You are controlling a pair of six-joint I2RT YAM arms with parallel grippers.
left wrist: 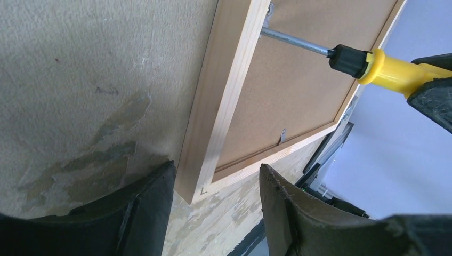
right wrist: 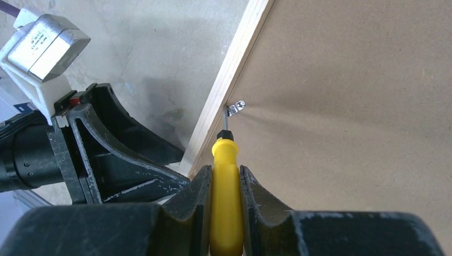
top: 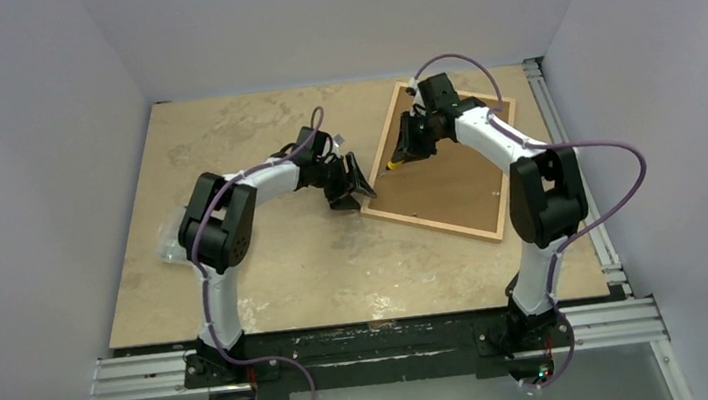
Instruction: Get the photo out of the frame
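Note:
The frame (top: 430, 225) lies face down at the table's back right, its light-wood border (left wrist: 224, 96) around a brown backing board (left wrist: 298, 96). The photo is hidden under that board. My right gripper (right wrist: 226, 173) is shut on a yellow-handled screwdriver (right wrist: 226, 202). The screwdriver's tip rests at a small metal tab (right wrist: 236, 107) on the frame's left rail. My left gripper (left wrist: 213, 173) is open and straddles the frame's near-left corner. Its left finger (left wrist: 154, 197) is close against the frame's outer side, and the right finger (left wrist: 282, 208) stands apart from the frame.
A second metal tab (left wrist: 283, 136) sits on the frame's near rail. An aluminium rail (top: 564, 136) runs along the table's right edge, close to the frame. A crumpled clear plastic piece (top: 166, 249) lies at the table's left edge. Grey walls enclose three sides.

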